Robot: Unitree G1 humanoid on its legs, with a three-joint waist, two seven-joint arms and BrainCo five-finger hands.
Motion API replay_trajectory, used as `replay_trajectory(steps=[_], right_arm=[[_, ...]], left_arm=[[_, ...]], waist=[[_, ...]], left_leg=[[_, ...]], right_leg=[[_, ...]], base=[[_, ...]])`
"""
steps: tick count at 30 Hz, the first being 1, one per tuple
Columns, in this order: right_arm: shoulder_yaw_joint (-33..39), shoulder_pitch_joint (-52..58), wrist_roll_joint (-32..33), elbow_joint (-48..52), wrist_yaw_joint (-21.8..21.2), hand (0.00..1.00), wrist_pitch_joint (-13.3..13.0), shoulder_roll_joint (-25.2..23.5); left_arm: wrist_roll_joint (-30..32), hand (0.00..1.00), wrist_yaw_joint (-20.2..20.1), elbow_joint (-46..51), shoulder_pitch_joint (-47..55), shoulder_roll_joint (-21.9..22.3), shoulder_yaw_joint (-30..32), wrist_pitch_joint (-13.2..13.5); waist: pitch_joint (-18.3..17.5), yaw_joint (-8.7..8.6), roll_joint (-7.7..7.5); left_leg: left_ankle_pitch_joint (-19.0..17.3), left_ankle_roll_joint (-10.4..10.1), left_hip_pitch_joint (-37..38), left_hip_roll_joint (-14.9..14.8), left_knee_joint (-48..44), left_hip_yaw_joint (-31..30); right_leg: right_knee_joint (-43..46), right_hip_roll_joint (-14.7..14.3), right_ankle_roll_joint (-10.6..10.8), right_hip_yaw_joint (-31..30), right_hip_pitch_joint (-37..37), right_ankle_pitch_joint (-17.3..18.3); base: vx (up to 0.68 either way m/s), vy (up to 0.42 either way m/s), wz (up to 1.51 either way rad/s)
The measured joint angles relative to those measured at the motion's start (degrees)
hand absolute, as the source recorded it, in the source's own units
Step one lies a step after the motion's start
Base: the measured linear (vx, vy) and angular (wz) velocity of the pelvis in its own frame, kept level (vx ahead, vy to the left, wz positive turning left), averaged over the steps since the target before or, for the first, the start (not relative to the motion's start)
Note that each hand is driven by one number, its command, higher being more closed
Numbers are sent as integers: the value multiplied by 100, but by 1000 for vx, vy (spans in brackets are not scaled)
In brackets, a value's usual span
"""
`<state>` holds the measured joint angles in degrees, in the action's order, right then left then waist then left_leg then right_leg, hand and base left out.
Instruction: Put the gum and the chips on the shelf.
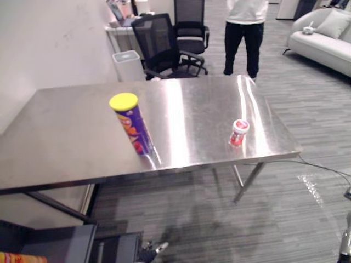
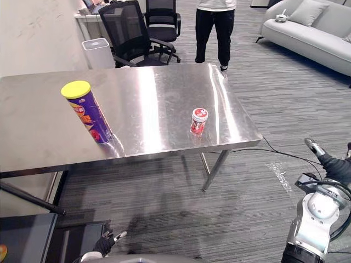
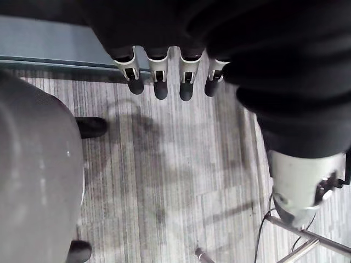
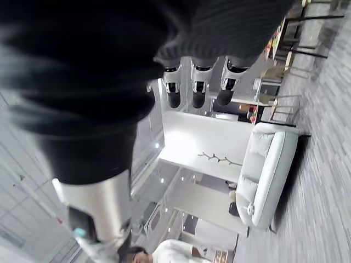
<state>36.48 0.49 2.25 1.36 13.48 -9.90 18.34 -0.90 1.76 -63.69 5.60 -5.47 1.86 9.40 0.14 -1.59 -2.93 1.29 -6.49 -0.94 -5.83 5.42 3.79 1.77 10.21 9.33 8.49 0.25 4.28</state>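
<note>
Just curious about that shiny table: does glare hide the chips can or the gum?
Left eye view: a bright streak crosses the steel table between the chips can and the gum tub, another runs near its right edge; neither covers them. Right eye view: the same streaks, both items plain.

A tall purple chips can [image 1: 131, 125] with a yellow lid stands upright on the steel table [image 1: 66, 142], left of centre and close to the near edge. The gum [image 1: 238, 133], a small red-and-white tub with a white lid, also stands upright, to the right and well apart from the can, near the table's near right corner. Neither is touched by anything. A dark shelf [image 1: 49, 241] sits low at the near left.
</note>
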Motion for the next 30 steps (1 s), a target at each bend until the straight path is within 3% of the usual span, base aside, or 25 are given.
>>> replay_trajectory(steps=[9, 21, 30], right_arm=[[-817, -840, 278, -892, -204, 0, 10, 596], [-1629, -1799, 292, -1773, -413, 0, 66, 843], [-2244, -2230, 331, -2254, -543, 0, 117, 890]], left_arm=[[-10, 0, -47, 227, 14, -84, -162, 11], [-10, 0, -87, 340, -101, -124, -210, 23], [-13, 0, -89, 498, -149, -147, -377, 63]], waist=[[122, 21, -67], [434, 29, -111], [668, 45, -104]], left_leg=[[145, 11, -208, 42, 30, -324], [195, 15, -374, 66, 2, -461], [243, 81, -501, 68, 3, -458]], right_leg=[[-32, 17, -1, 288, -3, -1], [-80, 19, 17, 412, -61, -38], [-182, 6, 13, 381, -162, -386]], base=[[-36, -4, 17], [-15, -1, 5], [-20, 14, -1]])
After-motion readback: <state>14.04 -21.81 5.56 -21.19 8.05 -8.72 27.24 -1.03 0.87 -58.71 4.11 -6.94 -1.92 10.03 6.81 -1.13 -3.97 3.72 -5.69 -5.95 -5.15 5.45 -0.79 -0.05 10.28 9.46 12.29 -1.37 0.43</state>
